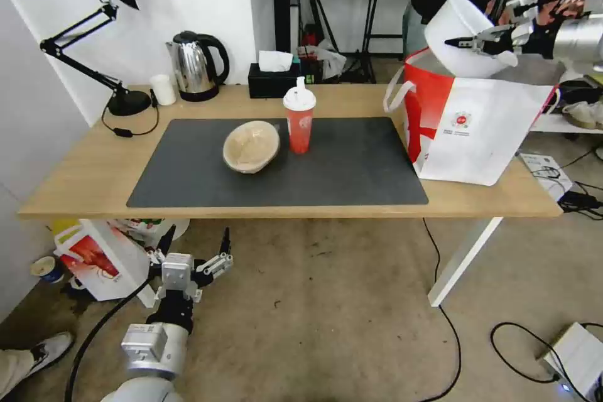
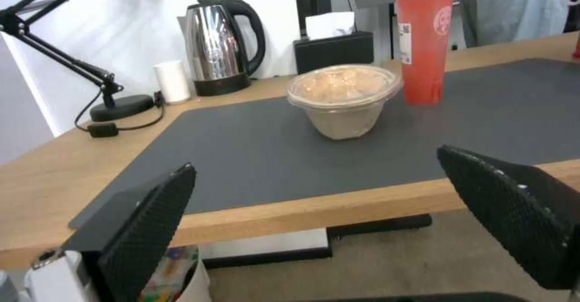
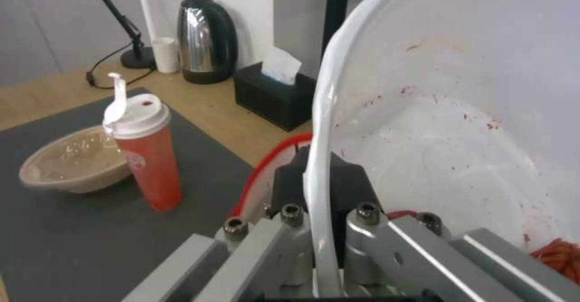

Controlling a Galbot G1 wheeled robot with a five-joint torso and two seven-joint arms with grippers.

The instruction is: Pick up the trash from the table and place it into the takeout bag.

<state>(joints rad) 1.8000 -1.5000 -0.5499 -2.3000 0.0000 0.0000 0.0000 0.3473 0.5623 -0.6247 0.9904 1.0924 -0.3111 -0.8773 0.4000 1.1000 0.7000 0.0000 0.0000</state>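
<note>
**White bowl held over the bag**

Down low in front of the table, the left gripper hangs with its fingers spread wide and nothing between them, level with the near edge of the desk and well clear of everything on it.

Going left to right along the tabletop: a black lamp stands at the far left corner, a small white cup just beside a steel kettle, then a black tissue box against the back. On the dark mat sits the pulp bowl, upright on its base, and close to its right the red cup stands upright with its white lid's tab flipped up. The two are near each other but not touching.

Farther right, the bag stands open at the table's right end, partly on the mat's edge, one loop handle drooping to its left.

Above the bag's mouth, the right gripper is clamped on the rim of the white bowl, one finger inside and one outside the wall. That bowl is tilted steeply, its opening turned toward the arm, with red smears and a clump of red scraps inside.
</note>
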